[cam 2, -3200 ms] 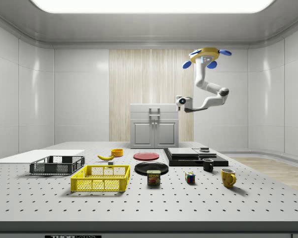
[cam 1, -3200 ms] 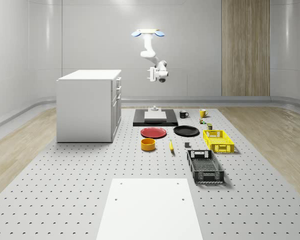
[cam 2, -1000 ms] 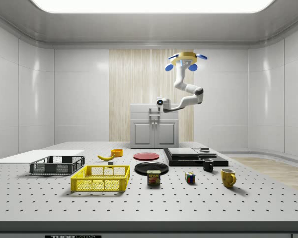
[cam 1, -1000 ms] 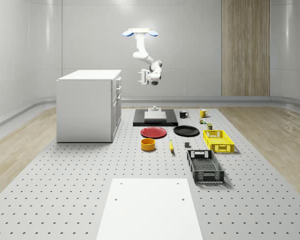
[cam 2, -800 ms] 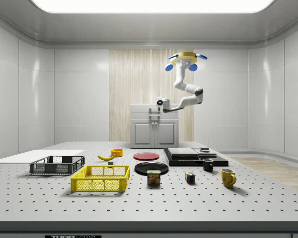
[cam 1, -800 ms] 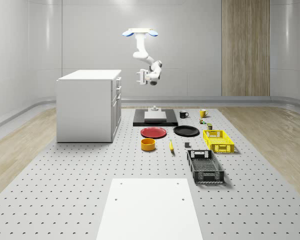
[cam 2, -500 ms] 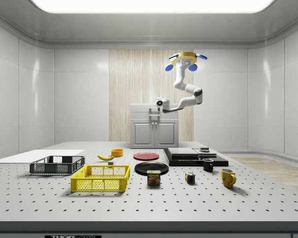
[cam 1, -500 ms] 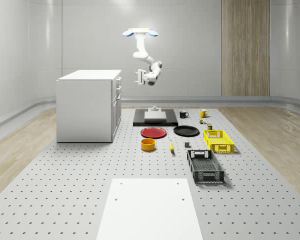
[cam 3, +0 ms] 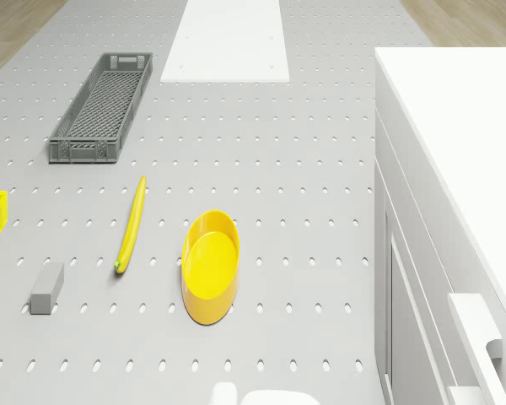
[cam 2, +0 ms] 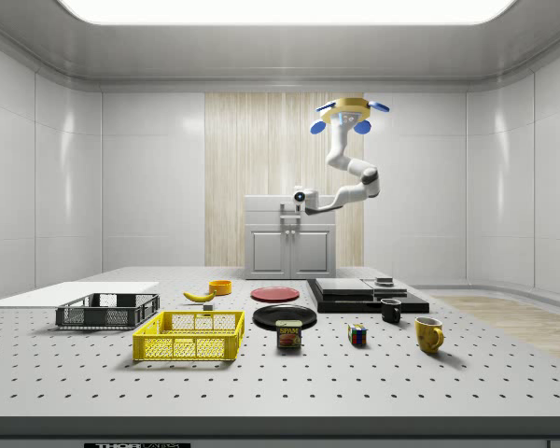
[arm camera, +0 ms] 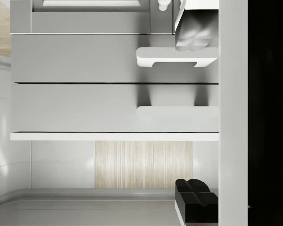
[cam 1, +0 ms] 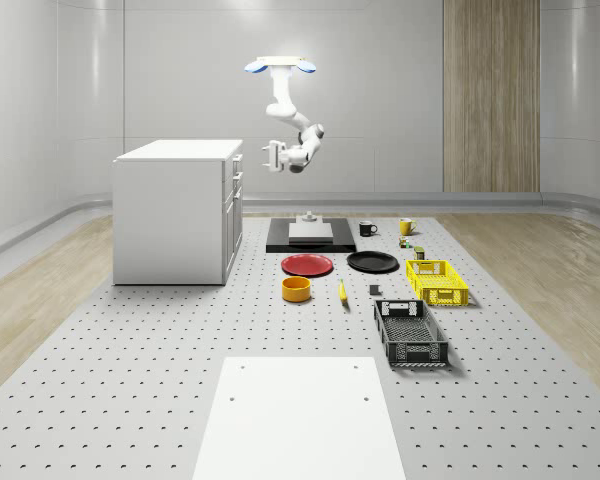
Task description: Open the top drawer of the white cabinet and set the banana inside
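The white cabinet stands at the whole-scene view's left, its drawers shut. My drone hovers high, just right of the cabinet's front. The arm reaches down and holds the gripper level with the top drawer, a short gap from its front. In the wrist view the gripper is open, its fingers wide apart on either side of the top drawer's handle. The banana lies on the table beside the yellow bowl, and the drone view looks down on the banana.
A red plate, a black plate and a black platform lie right of the cabinet. A yellow basket and a grey crate sit further right. A white mat covers the table's front.
Since 3.2 s ago the drone has shifted to the whole-scene view's left, toward the cabinet. In the last second it held still while the gripper edged closer to the drawer fronts.
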`<state>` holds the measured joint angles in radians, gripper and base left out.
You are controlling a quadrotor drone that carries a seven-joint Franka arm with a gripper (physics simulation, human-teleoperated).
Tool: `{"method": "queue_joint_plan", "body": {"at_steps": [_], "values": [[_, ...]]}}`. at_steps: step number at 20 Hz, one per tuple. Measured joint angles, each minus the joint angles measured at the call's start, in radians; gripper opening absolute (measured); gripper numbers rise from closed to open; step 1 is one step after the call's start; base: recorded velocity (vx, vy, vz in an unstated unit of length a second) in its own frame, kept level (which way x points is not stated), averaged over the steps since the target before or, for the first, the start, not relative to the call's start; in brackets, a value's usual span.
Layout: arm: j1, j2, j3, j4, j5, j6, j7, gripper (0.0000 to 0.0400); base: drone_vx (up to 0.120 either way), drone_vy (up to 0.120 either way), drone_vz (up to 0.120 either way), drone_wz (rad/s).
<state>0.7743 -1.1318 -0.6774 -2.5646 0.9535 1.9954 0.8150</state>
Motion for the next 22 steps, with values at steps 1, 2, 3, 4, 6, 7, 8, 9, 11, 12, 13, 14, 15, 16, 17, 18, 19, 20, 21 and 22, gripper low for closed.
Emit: {"method": "queue_joint_plan", "body": {"at_steps": [1,2,3,4,6,7,8,9,11,12,13,14,15,16,17,18,19,20,21,22], "values": [[0.005,0.004,0.01,-0.003,0.011,0.011,-0.004,0.04,0.0,0.0,0.0,0.0],[0.009,0.008,0.02,-0.006,0.022,0.022,-0.008,0.04,0.0,0.0,0.0,0.0],[0.014,0.013,0.03,-0.009,0.034,0.033,-0.012,0.04,0.0,0.0,0.0,0.0],[0.019,0.018,0.04,-0.012,0.046,0.044,-0.016,0.04,0.0,0.0,0.0,0.0],[0.031,0.031,0.057,-0.014,0.07,0.065,-0.027,0.04,0.0,0.0,0.0,0.0],[0.038,0.041,0.062,-0.012,0.08,0.073,-0.033,0.04,0.0,0.0,0.0,0.0],[0.046,0.052,0.064,-0.007,0.088,0.079,-0.04,0.04,0.0,0.0,0.0,0.0],[0.054,0.064,0.064,-0.001,0.096,0.084,-0.048,0.04,0.0,0.0,0.0,0.0],[0.069,0.087,0.062,0.012,0.108,0.091,-0.061,0.04,0.0,0.0,0.0,0.0],[0.074,0.096,0.061,0.017,0.114,0.093,-0.066,0.04,0.0,0.0,0.0,0.0],[0.078,0.104,0.061,0.021,0.118,0.095,-0.071,0.04,0.0,0.0,0.0,0.0],[0.082,0.112,0.062,0.024,0.124,0.098,-0.075,0.04,0.0,0.0,0.0,0.0],[0.087,0.119,0.065,0.027,0.132,0.103,-0.08,0.04,0.0,0.0,0.0,0.0],[0.091,0.127,0.069,0.029,0.14,0.108,-0.085,0.04,0.0,0.0,0.0,0.0],[0.096,0.134,0.074,0.03,0.149,0.114,-0.09,0.04,0.0,0.0,0.0,0.0],[0.1,0.141,0.079,0.031,0.159,0.12,-0.096,0.04,0.0,0.0,0.0,0.0],[0.105,0.149,0.086,0.033,0.17,0.127,-0.101,0.04,0.0,0.0,0.0,0.0],[0.11,0.156,0.092,0.034,0.181,0.135,-0.107,0.04,0.0,0.0,0.0,0.0],[0.114,0.164,0.099,0.035,0.193,0.142,-0.113,0.04,0.0,0.0,0.0,0.0],[0.118,0.171,0.106,0.037,0.203,0.148,-0.117,0.04,0.0,0.0,0.0,0.0]]}}
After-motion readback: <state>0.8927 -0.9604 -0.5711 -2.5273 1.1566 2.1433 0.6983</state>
